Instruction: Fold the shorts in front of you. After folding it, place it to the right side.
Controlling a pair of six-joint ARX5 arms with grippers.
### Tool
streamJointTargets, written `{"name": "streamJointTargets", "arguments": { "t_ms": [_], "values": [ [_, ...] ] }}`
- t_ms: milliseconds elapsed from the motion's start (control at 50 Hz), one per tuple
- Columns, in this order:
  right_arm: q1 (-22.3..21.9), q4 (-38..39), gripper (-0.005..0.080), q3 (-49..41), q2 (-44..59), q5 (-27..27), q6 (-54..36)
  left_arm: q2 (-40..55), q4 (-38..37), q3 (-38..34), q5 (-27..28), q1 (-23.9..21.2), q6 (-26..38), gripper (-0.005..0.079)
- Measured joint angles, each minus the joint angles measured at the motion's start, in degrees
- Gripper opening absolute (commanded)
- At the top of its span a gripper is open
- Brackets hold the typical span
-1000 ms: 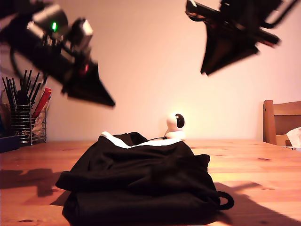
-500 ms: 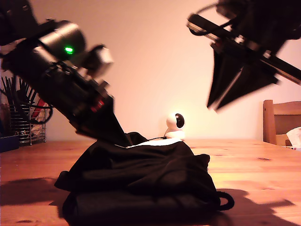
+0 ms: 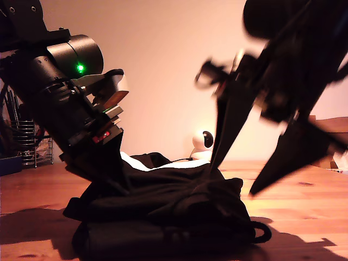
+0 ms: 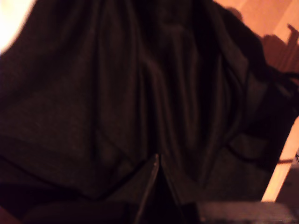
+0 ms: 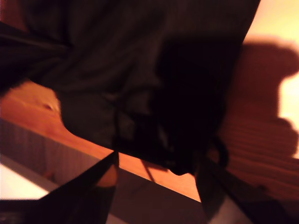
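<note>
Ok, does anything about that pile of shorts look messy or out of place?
Mostly tidy, but the drawstring loops out of the folded shorts on the exterior view's right, onto the table, and a white strip shows along the top rear edge. Nothing looks spilled or damaged.

white camera (image 3: 203, 142) on wooden table (image 3: 304, 201); wire pen holder (image 3: 27, 144) beside.
</note>
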Motion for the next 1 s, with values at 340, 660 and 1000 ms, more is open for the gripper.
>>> {"name": "streamJointTargets", "arguments": {
  "t_ms": [340,660,1000],
  "values": [
    [-0.83,0.35,0.0464,0.0,0.52,2.27,-0.26,-0.04,-0.09,0.0,0.07,-0.31,-0.24,-0.0021],
    [-1.14,1.09,0.0464,0.0,6.95,-0.46,-0.2,-0.04,-0.07,0.0,0.09,-2.75,-1.42,-0.0021],
    [-1.14,5.73,0.0454,0.04,10.19,-4.26,1.92,-0.11,-0.37,0.0,0.09,-2.86,-1.75,-0.0021]
  ]
}}
